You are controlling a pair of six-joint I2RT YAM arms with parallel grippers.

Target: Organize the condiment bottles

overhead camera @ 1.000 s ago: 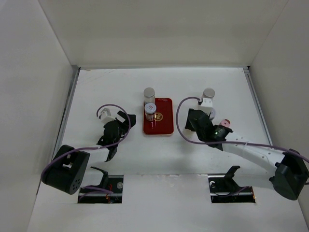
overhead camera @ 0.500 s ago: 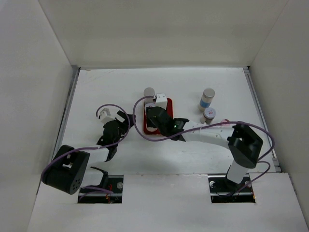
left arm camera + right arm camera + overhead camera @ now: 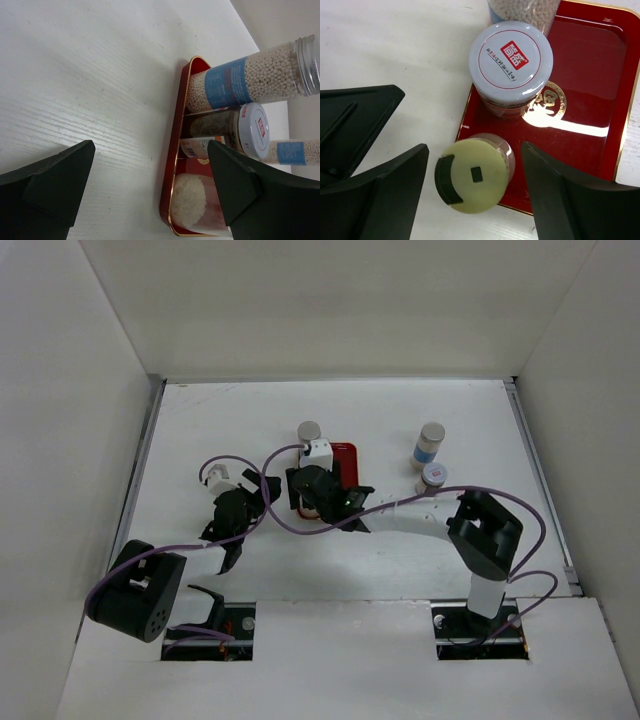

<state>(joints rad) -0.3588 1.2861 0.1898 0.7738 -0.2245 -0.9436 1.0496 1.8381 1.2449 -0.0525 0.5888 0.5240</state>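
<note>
The red tray (image 3: 346,454) lies mid-table. My right gripper (image 3: 312,502) hangs over its near-left corner. In the right wrist view this gripper (image 3: 475,146) is open, with a gap on each side of a pinkish bottle with a cream cap (image 3: 472,180) standing upright in that corner. A grey-capped jar with a red logo (image 3: 511,59) stands behind it on the tray. A bead-filled bottle with a blue label (image 3: 309,431) stands at the tray's far-left corner. Two more bottles (image 3: 432,440) (image 3: 433,476) stand on the table to the right. My left gripper (image 3: 245,502) is open and empty, left of the tray.
The left wrist view shows the tray's left rim (image 3: 176,150) with the bead bottle (image 3: 240,82), the jar (image 3: 252,130) and the pinkish bottle (image 3: 192,200) in a row. White walls enclose the table. The right arm spans from its base to the tray.
My right arm has swung from the right side of the table to the tray's near-left corner, carrying the pinkish bottle. The two bottles at the right are now uncovered. The left arm has not moved.
</note>
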